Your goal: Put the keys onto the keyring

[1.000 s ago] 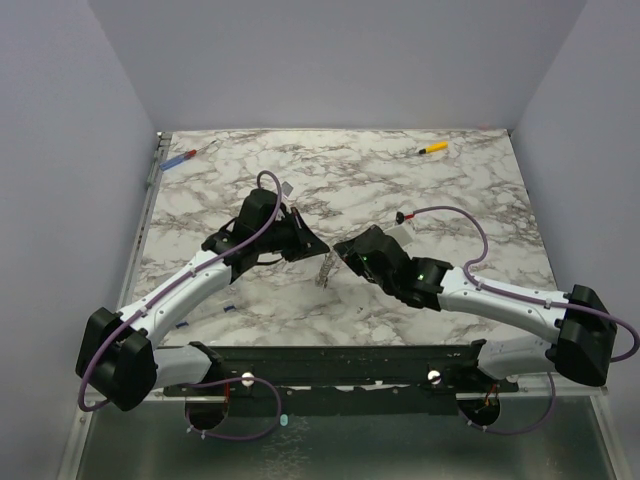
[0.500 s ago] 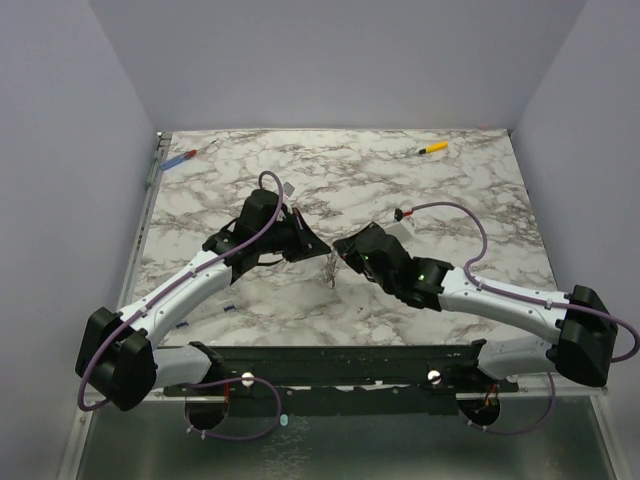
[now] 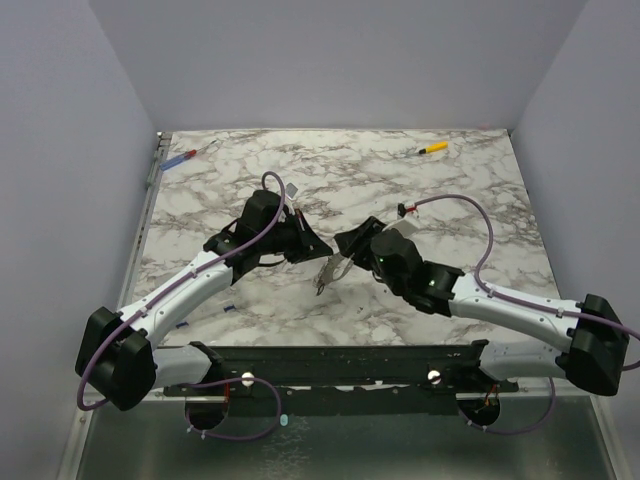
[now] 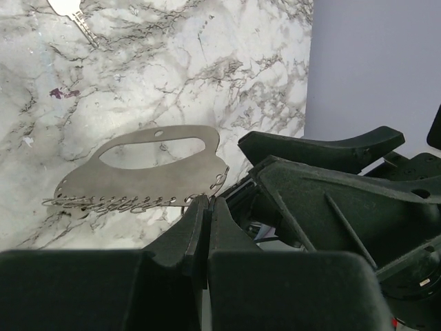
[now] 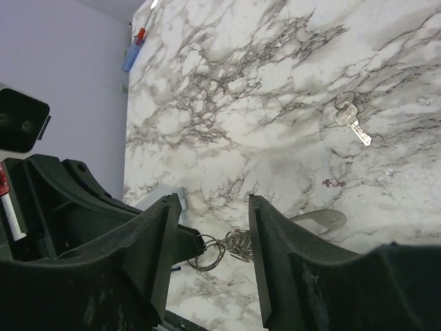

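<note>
Two arms meet at mid-frame over the marble table. On the left, the left gripper has its jaws pressed together, pinching the keyring. It's a thin dark loop poking out past the tips in the right wrist view. Just right of it hangs a flat metal plate, and here's the change: a second ago that pale piece dangled nearly straight down, and now it slants toward the lower left. Further right, the right gripper has rolled its wrist and shifted a touch up-frame. Its jaws stand spread, with the ring in the gap but not gripped. One loose key lies flat on the marble, well apart. My read is that the right side is lining up a fresh hold. The threading isn't done, and that stray key has yet to go on.
</note>
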Robot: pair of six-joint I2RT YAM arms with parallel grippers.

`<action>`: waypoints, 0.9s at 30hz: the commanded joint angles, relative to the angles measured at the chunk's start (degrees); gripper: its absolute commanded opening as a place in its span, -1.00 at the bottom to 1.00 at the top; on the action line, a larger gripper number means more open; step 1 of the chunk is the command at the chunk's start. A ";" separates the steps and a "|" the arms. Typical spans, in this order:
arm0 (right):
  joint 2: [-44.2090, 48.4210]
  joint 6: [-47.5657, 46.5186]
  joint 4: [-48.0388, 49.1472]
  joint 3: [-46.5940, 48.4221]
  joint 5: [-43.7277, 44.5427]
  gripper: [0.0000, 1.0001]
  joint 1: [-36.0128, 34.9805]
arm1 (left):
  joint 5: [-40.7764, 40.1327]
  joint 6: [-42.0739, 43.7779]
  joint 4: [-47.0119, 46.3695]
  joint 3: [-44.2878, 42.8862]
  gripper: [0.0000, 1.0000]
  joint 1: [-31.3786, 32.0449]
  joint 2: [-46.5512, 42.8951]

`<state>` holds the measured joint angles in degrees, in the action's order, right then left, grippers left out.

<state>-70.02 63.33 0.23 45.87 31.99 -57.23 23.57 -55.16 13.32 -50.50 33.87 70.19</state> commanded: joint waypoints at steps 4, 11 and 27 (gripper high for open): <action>3.66 -10.08 6.98 -3.78 -4.80 0.10 0.71 | 2.01 1.04 -1.37 -1.76 -1.00 0.15 0.39; 8.38 -24.81 8.82 -6.95 -11.26 0.10 0.72 | 2.59 1.19 -1.37 -2.46 -1.00 0.19 0.71; 19.64 -22.50 32.15 -25.68 -42.33 0.01 13.10 | 2.64 0.09 -1.49 -4.34 -1.00 0.18 1.07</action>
<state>-50.43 36.07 20.88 22.94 4.25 -47.86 25.04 -54.85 13.30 -52.47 33.87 71.37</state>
